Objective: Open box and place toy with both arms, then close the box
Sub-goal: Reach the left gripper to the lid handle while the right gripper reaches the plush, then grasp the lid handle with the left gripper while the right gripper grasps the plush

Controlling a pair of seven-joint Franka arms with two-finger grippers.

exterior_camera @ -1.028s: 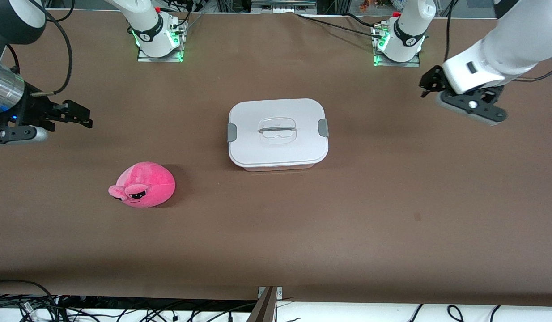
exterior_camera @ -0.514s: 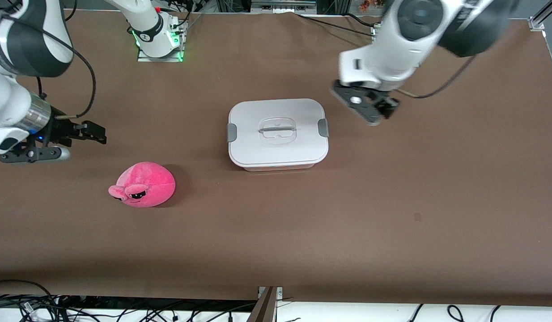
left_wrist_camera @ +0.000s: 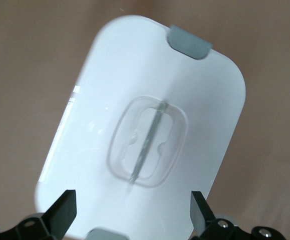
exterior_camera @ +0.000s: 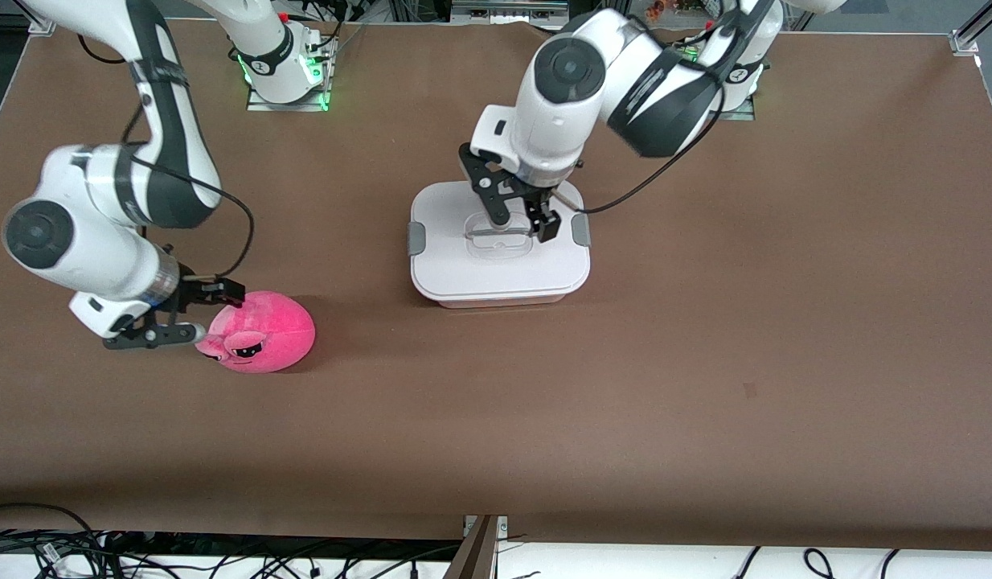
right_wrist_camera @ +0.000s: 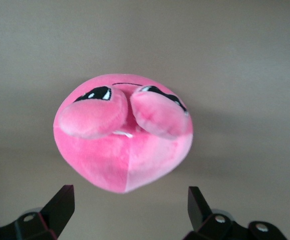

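This is a robotics lab. Two white robot arms [exterior_camera: 102, 233] [exterior_camera: 625, 72] are bolted by metal base plates [exterior_camera: 287, 100] with glowing green lights to a wide table [exterior_camera: 705, 362] covered in plain brown sheeting. Loose black cables [exterior_camera: 62, 551] lie tangled along the table's near edge, and more wiring and equipment crowd the edge where the bases stand.

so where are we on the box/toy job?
Nothing finished: the lid is on the box, and the toy sits on the table. In hand: left gripper open over the lid handle, right gripper open at the toy. Left: open, place, close.
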